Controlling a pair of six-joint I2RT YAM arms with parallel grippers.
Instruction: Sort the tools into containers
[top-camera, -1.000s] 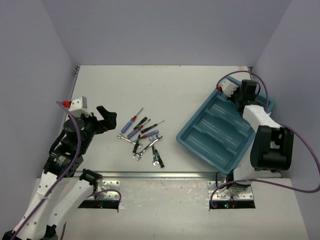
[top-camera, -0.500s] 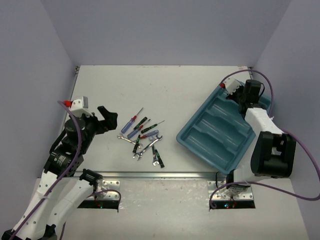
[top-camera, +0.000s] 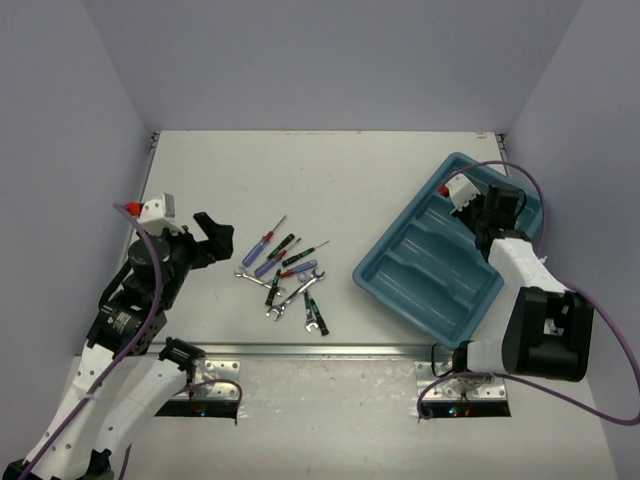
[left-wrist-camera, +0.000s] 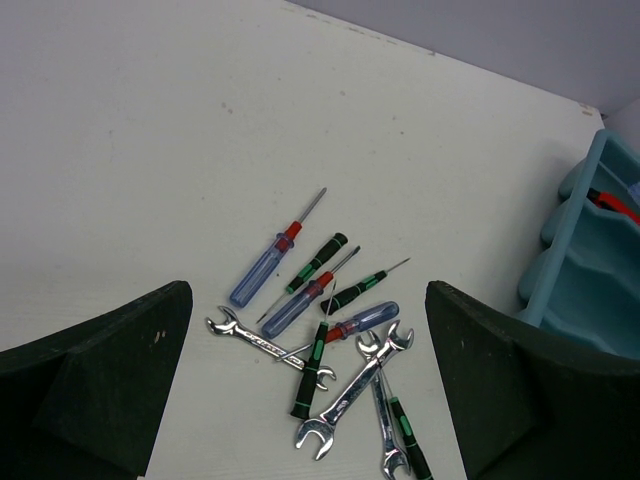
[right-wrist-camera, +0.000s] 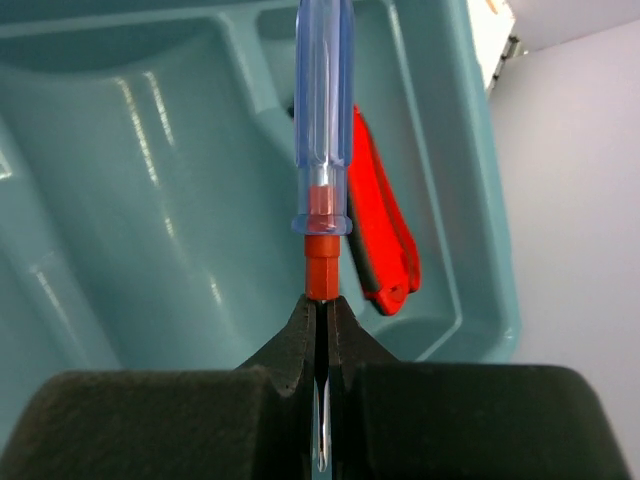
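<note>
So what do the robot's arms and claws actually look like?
The left arm and right arm are white shells with bulky black joint housings. A purple cable loops along each one. Near each wrist sits a small white box with a red tip. The left claw and right claw have chunky matte-black fingers.

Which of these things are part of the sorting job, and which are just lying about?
Part of the job: the loose tools, the teal tray, the blue-handled screwdriver pinched by the right gripper, the red-handled tool lying in the tray, the open left gripper.
Just there: the purple cables, the arms' base plates.
</note>
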